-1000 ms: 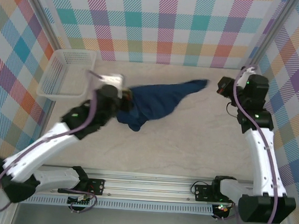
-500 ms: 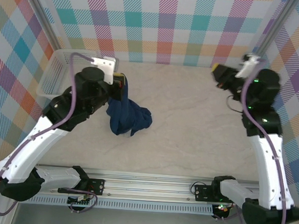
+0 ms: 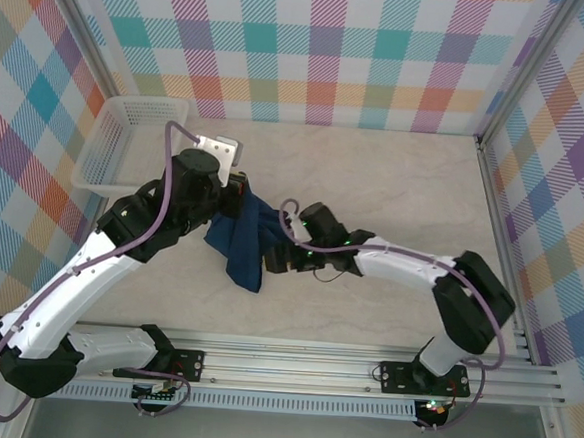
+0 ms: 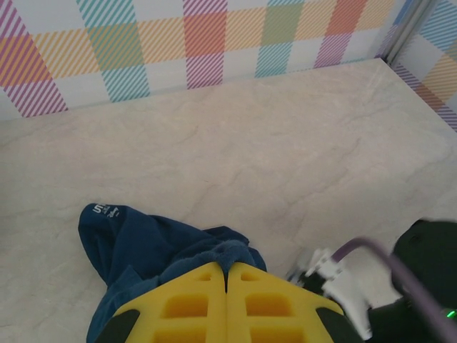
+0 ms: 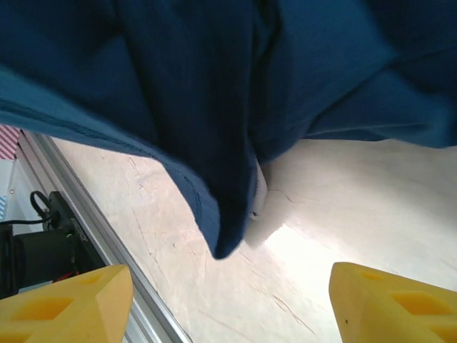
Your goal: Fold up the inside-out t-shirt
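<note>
Beige tabletop (image 3: 404, 187) lies bare across the right half. At centre-left, the left gripper (image 4: 227, 280), fingers pressed together, pinches the bunched navy t-shirt (image 3: 240, 240). The right gripper (image 5: 232, 300), spread wide, faces its drooping edge.

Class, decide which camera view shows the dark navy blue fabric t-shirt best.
Top external: most of the bunched dark navy blue fabric t-shirt shows, held by the left gripper. Left wrist shows one bunch in that gripper; right wrist, blurred close folds.
</note>
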Robot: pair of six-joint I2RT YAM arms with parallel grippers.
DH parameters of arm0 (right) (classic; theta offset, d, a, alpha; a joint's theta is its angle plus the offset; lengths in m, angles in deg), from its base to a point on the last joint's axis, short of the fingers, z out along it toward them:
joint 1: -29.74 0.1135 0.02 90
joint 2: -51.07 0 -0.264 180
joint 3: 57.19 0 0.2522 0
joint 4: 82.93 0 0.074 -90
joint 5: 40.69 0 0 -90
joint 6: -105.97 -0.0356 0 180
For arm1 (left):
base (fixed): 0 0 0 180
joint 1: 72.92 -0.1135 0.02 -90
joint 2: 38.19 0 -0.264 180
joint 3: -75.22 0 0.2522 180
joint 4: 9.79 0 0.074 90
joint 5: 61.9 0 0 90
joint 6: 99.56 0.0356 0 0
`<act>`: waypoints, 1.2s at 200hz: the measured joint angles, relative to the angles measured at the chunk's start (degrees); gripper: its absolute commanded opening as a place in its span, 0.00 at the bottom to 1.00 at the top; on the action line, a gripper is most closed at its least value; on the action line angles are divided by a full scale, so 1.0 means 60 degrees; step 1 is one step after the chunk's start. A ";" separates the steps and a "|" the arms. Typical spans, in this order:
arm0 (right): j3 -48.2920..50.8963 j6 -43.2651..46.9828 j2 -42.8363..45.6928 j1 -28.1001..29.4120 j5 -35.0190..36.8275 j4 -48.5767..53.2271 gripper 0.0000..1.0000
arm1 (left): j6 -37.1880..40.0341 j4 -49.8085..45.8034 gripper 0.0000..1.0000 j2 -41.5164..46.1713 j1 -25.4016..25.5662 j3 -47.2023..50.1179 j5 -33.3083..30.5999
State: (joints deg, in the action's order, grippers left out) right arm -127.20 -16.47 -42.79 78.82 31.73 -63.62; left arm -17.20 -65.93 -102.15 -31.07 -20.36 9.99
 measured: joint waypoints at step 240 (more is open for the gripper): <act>-0.1942 0.1151 0.3034 -0.3238 0.2357 0.1322 0.00 | 0.0357 0.0204 0.00 0.1570 -0.0007 0.0481 -0.1279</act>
State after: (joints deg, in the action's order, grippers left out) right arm -138.85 -9.57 -24.59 59.38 45.87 -55.69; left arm -15.05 -64.70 -92.73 -31.12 -17.48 2.32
